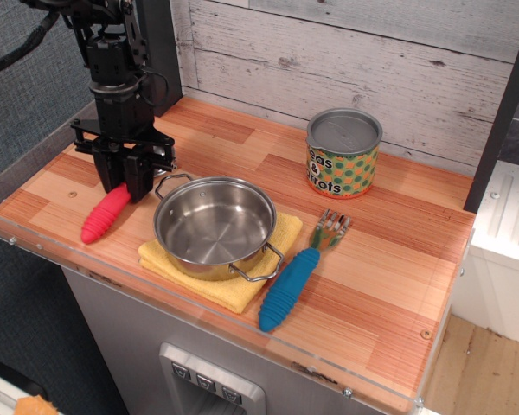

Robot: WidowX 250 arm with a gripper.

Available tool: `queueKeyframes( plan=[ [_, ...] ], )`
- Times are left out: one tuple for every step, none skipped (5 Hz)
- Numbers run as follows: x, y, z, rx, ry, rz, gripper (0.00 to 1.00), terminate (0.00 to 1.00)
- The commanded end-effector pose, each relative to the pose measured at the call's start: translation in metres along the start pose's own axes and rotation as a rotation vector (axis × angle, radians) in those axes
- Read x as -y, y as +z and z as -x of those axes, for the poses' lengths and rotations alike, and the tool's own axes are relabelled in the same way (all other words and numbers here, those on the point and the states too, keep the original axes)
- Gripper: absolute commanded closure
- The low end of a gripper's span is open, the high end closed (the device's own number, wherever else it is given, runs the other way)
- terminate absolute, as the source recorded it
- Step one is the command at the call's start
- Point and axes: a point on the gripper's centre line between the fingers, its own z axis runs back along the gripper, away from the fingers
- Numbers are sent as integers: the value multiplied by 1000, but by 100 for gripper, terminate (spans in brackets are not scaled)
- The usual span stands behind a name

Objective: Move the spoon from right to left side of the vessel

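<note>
End effector [124, 185] appears clamped on the spoon [104, 213] at its upper end, left of the vessel [214, 226]; handle tip rests on worktop [381, 285].

arm [112, 52]: blk, boxy | blk cable loop up top | hand [125, 177]: blk

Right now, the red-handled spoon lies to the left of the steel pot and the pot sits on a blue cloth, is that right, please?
Not quite: the cloth under the pot is yellow, not blue, as observation.image shows. The spoon does lie to the pot's left.
</note>
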Motion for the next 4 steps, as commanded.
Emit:
queueKeyframes(
  plan=[
    [-8,18,9,60,22,-3,100,0],
    [-9,19,9,53,18,-6,0,0],
    [-11,19,7,47,17,-3,0,0],
    [-13,23,7,62,15,4,0,0]
  ],
)
